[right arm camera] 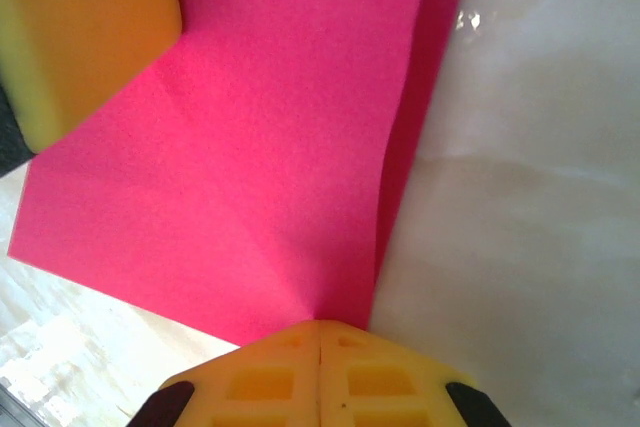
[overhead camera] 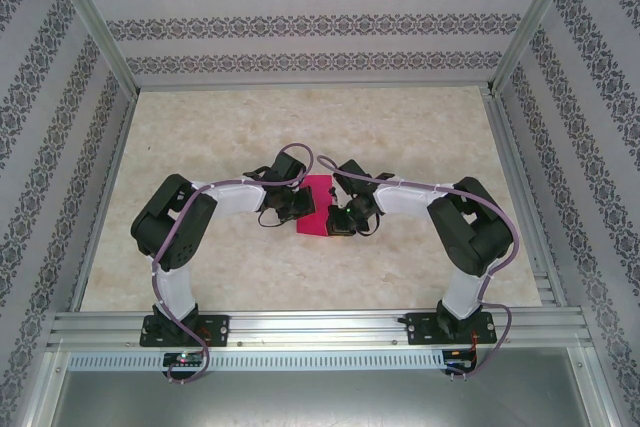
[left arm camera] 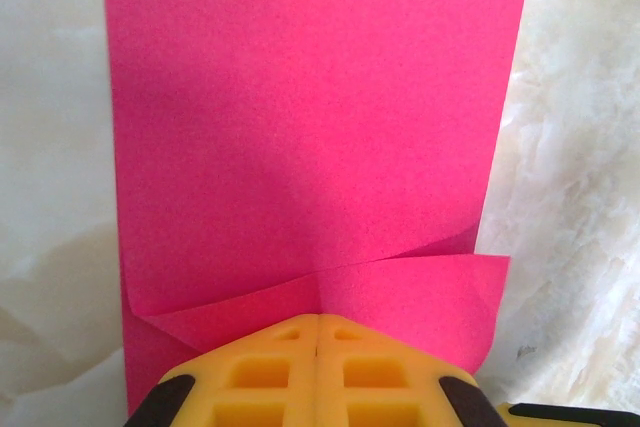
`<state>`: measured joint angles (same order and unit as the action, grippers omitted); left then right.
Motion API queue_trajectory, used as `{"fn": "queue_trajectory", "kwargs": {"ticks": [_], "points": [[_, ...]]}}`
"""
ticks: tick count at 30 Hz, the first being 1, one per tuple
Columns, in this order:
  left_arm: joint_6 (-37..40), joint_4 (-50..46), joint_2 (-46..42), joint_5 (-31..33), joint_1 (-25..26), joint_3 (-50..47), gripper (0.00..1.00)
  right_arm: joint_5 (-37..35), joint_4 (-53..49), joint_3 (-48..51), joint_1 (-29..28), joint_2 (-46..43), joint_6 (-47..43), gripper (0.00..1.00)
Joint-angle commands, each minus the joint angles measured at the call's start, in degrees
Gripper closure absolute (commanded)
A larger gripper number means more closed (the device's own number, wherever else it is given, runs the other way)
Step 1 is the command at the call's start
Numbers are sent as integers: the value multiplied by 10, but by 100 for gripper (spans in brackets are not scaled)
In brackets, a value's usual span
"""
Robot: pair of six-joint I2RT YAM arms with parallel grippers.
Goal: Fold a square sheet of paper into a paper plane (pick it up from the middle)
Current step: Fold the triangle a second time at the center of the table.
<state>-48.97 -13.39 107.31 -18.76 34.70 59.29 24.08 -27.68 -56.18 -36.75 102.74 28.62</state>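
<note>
The square sheet of paper (overhead camera: 319, 202) is bright magenta-pink and lies doubled over on the marble table between both arms. In the left wrist view the sheet of paper (left arm camera: 310, 117) stretches away as a tall rectangle, and its near edge lifts in two flaps that run into my left gripper (left arm camera: 318, 316), which is shut on it. In the right wrist view the sheet of paper (right arm camera: 250, 167) shows a second layer along its right edge. My right gripper (right arm camera: 318, 323) is shut on the near end of that edge. One yellow finger (right arm camera: 85, 27) of the left gripper rests at the paper's left edge.
The marble tabletop (overhead camera: 320, 127) is walled by an aluminium frame (overhead camera: 310, 322) with patterned panels at the back and sides. Both arms bend inward, with their grippers (overhead camera: 287, 205) (overhead camera: 350, 217) almost meeting at the table's middle.
</note>
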Motion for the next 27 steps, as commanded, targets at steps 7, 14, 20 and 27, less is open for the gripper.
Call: {"fn": "queue_trajectory", "kwargs": {"ticks": [7,14,20,27], "points": [[-6,-86,24,61,6,-26,94,22,14,21,-1,-19,6,92],[-6,-80,20,58,6,-27,94,40,29,-9,11,-44,9,88],[-7,-76,19,56,7,-31,94,44,37,-19,13,-8,8,88],[-9,-76,19,58,7,-33,95,48,41,-10,19,11,7,88]]}}
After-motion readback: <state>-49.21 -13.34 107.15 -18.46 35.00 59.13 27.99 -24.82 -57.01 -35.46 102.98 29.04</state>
